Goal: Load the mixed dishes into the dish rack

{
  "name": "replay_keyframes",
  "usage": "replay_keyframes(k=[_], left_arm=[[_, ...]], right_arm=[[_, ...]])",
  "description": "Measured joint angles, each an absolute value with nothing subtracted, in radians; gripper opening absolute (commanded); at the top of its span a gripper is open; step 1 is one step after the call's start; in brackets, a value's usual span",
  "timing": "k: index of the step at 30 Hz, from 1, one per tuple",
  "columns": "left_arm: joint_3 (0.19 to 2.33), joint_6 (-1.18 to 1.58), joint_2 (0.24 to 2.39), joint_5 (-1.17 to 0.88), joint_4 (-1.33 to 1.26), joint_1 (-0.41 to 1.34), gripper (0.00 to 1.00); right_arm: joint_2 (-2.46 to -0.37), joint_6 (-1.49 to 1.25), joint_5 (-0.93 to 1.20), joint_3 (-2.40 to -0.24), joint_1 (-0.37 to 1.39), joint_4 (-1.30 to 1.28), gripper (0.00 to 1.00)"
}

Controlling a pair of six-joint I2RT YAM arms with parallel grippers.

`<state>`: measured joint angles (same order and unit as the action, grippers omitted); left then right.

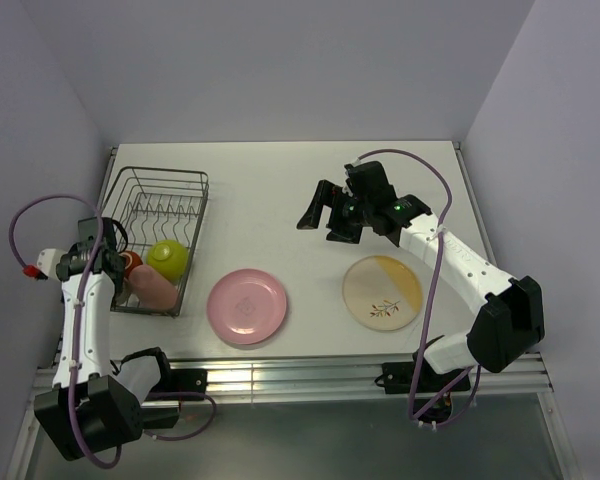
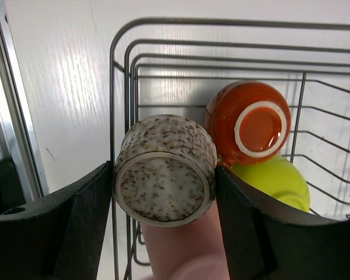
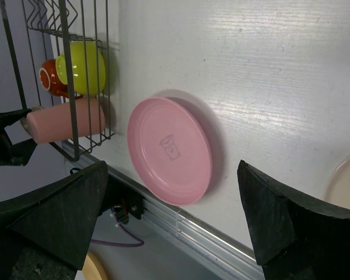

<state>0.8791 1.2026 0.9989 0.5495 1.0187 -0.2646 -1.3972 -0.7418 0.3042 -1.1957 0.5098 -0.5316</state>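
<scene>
Cup [image 2: 163, 175] at dish rack [image 2: 221, 23] rim

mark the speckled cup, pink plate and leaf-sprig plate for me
speckled cup [image 2: 163, 185]: left wrist view, centre of its round base.
pink plate [image 1: 247, 305]: top view, middle of its face.
leaf-sprig plate [image 1: 382, 290]: top view, middle of its face, just above the sprig.

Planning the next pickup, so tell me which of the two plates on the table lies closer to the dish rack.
The pink plate; it sits just right of the dish rack, while the cream-and-orange plate lies farther right.
</scene>
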Motion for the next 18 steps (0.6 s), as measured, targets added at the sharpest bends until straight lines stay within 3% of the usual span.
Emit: replay_keyframes(k=[18], left_arm=[[0.971,1.250,1.050,0.494,1.081,-0.261,0.00]], right_arm=[[-1.397,-0.741,0.303,-1.196,0.510,-0.532,0.99]])
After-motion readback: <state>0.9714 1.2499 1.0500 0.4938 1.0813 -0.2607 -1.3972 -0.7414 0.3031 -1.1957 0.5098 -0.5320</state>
